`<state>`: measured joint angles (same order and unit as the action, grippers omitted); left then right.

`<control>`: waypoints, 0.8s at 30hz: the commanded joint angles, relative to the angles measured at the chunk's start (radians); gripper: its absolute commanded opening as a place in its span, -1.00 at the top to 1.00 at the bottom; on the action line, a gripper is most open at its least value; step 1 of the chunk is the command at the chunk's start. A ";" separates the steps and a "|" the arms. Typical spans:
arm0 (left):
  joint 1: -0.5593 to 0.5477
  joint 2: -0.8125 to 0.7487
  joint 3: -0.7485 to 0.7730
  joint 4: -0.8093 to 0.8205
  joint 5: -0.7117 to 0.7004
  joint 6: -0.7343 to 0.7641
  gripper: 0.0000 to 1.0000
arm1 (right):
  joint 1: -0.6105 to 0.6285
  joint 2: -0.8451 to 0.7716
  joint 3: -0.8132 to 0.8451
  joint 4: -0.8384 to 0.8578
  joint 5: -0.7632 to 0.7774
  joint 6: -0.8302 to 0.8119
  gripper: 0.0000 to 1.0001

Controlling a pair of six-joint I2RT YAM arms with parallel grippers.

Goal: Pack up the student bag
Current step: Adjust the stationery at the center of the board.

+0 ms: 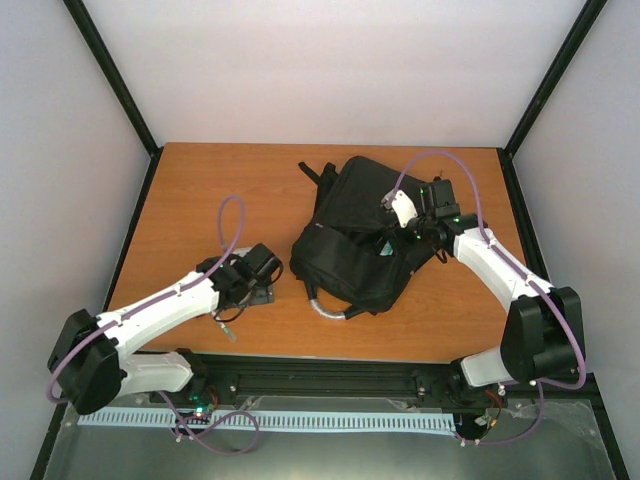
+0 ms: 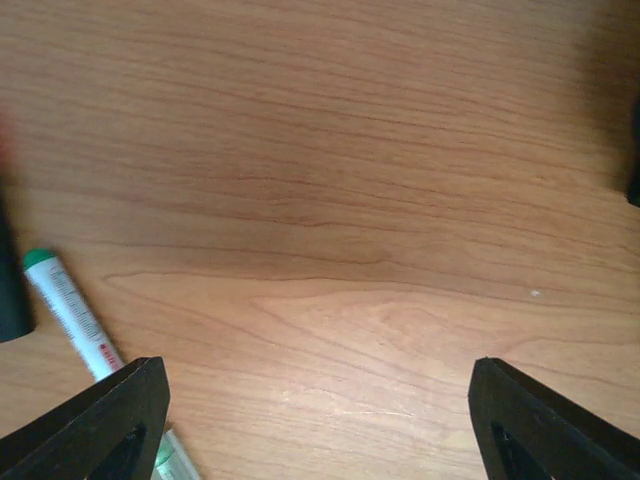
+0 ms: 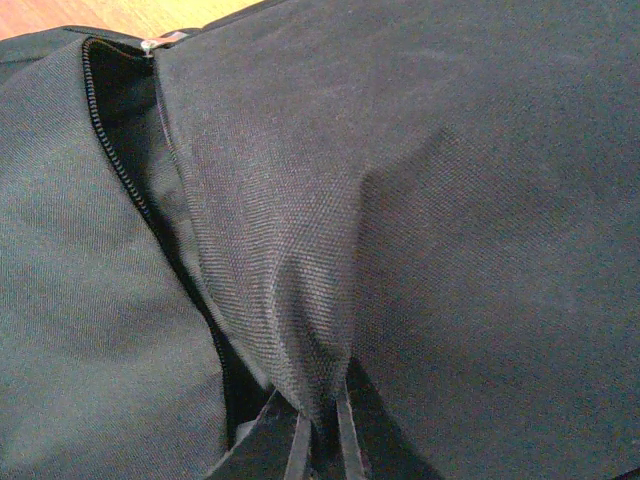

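Left arm point(image 1: 150, 310) and right arm point(image 1: 500, 265): each is wearing smooth white shells over its long links, with bulky black housings capping the joints. A lilac cable point(image 1: 232, 225) is running in a loose loop along each arm, clipped to the white shells. Small green lights point(image 1: 455, 217) are glowing near the right wrist. Both bases are sitting on one black rail point(image 1: 330, 375). The left gripper point(image 2: 320, 430) is showing matte black, wedge-shaped fingers point(image 2: 105, 420) with hollowed recesses.

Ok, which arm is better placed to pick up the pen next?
Probably left. The left hand is open at the table with the pen right by one finger; the right hand is shut on the bag fabric.
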<state>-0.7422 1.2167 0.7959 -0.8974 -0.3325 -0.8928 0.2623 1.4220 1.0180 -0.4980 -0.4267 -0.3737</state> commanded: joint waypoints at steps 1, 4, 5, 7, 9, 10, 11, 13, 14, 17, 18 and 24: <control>0.024 -0.040 -0.020 -0.072 -0.070 -0.147 -0.68 | -0.006 0.005 0.023 0.027 -0.042 -0.010 0.94; 0.035 -0.038 -0.048 -0.099 -0.064 -0.211 -0.66 | -0.006 0.008 0.026 0.023 -0.043 -0.014 0.94; 0.041 -0.035 -0.057 -0.102 -0.055 -0.226 -0.65 | -0.006 0.009 0.026 0.022 -0.043 -0.016 0.94; 0.051 -0.036 -0.070 -0.108 -0.048 -0.251 -0.62 | -0.006 0.008 0.025 0.022 -0.043 -0.017 0.94; 0.063 -0.048 -0.085 -0.111 -0.051 -0.278 -0.56 | -0.006 0.009 0.027 0.020 -0.043 -0.019 0.94; 0.069 -0.057 -0.093 -0.105 -0.051 -0.284 -0.53 | -0.006 0.009 0.028 0.018 -0.043 -0.020 0.95; 0.076 -0.066 -0.102 -0.101 -0.051 -0.291 -0.52 | -0.006 0.010 0.028 0.017 -0.043 -0.020 0.95; 0.087 -0.083 -0.118 -0.091 -0.052 -0.304 -0.49 | -0.006 0.013 0.030 0.016 -0.044 -0.020 0.94; 0.093 -0.089 -0.128 -0.084 -0.045 -0.305 -0.48 | -0.006 0.014 0.030 0.015 -0.045 -0.020 0.95; 0.126 -0.095 -0.155 -0.053 -0.013 -0.303 -0.44 | -0.006 0.022 0.032 0.011 -0.047 -0.021 0.95; 0.140 -0.096 -0.165 -0.038 0.003 -0.298 -0.42 | -0.006 0.025 0.033 0.010 -0.047 -0.020 0.94; 0.203 -0.087 -0.200 0.006 0.064 -0.271 -0.27 | -0.006 0.028 0.036 0.005 -0.046 -0.023 0.94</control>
<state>-0.5732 1.1339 0.6029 -0.9329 -0.3084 -1.1610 0.2623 1.4445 1.0199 -0.5068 -0.4366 -0.3851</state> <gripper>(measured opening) 0.654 0.031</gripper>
